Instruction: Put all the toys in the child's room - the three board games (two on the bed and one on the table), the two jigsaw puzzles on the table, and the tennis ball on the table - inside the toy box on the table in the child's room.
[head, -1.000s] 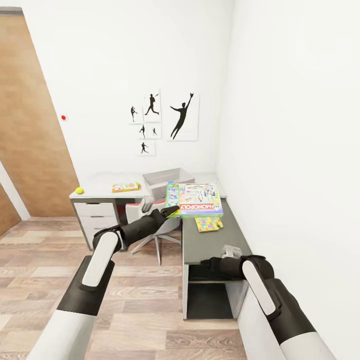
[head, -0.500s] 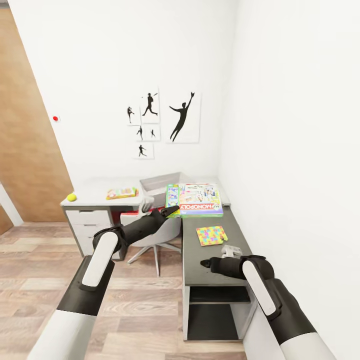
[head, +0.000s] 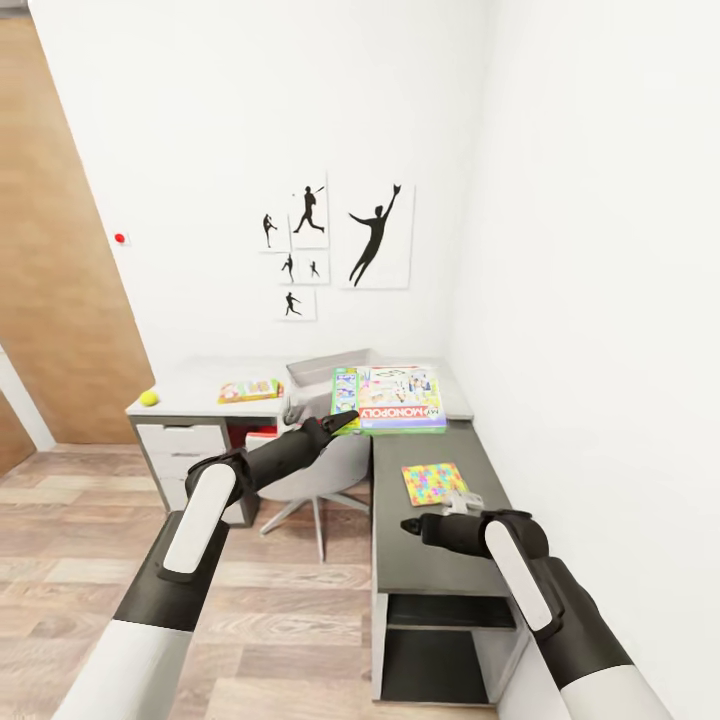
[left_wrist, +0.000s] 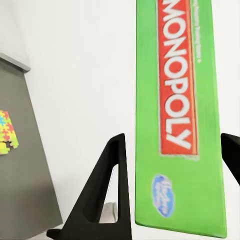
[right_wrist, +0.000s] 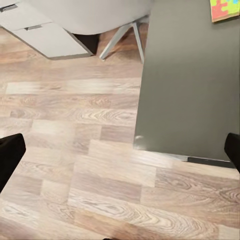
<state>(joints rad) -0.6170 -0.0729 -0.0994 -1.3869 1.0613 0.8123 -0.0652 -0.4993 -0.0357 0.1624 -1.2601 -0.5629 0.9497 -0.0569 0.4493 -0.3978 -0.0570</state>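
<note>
Rolled nearer since a second ago, view shifted. Worktop (head: 425, 520) ahead; toy box (head: 325, 370) at its back corner; Monopoly box (head: 392, 398) clamped in left gripper (head: 345, 420) above worktop; jigsaw puzzle (head: 434, 482) flat on dark section; right gripper (head: 408, 524) spread wide; tennis ball (head: 149, 398) at far left edge.

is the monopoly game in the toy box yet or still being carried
Still carried, not in the box. The left gripper is shut on the Monopoly box, holding it in the air in front of the toy box on the table.
</note>
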